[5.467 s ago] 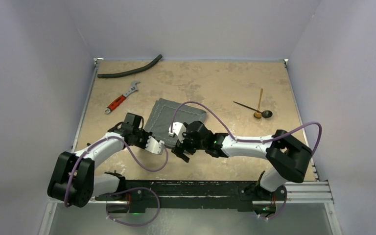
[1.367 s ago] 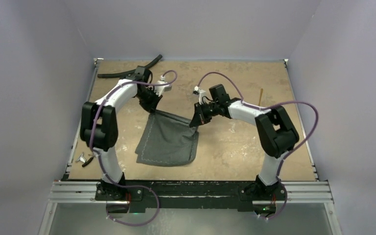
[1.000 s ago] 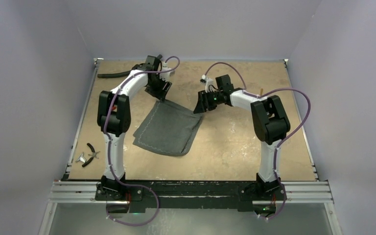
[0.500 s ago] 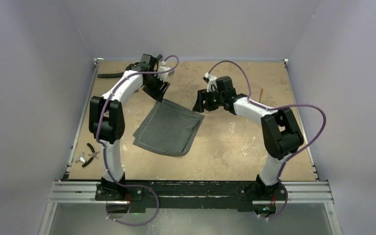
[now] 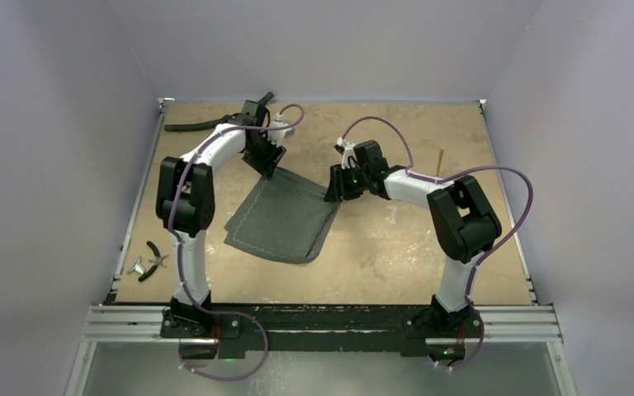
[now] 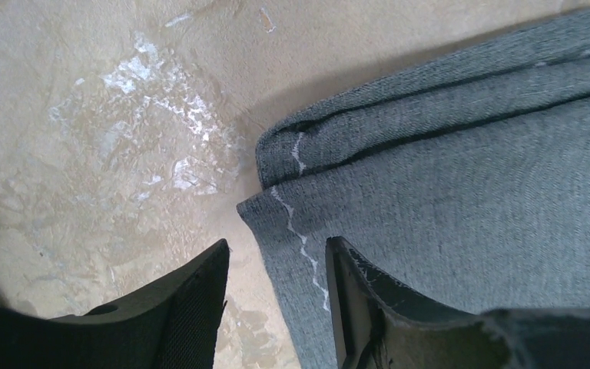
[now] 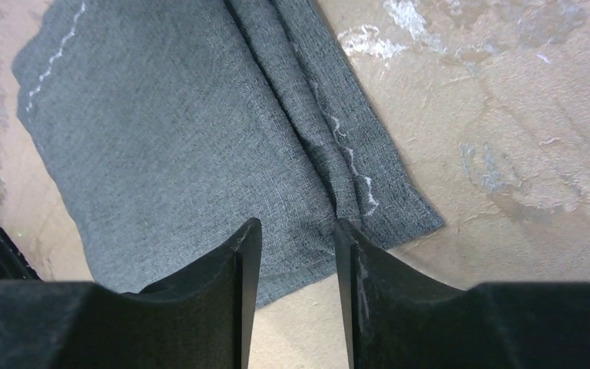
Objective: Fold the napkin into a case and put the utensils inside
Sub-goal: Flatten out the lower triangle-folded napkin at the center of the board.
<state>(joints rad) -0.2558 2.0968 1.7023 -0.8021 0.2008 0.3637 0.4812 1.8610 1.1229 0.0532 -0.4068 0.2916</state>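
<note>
Tan mottled table, pale walls. The napkin lay doubled at mid-table. Left gripper and right gripper hovered part-open over its far corners, clamping nothing. We judged folding unfinished; the next fold calls for firm corner grips.

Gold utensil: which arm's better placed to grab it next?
Right, likely. The gold utensil lies on the right side; right claw is nearer, left claw sits across the napkin.
</note>
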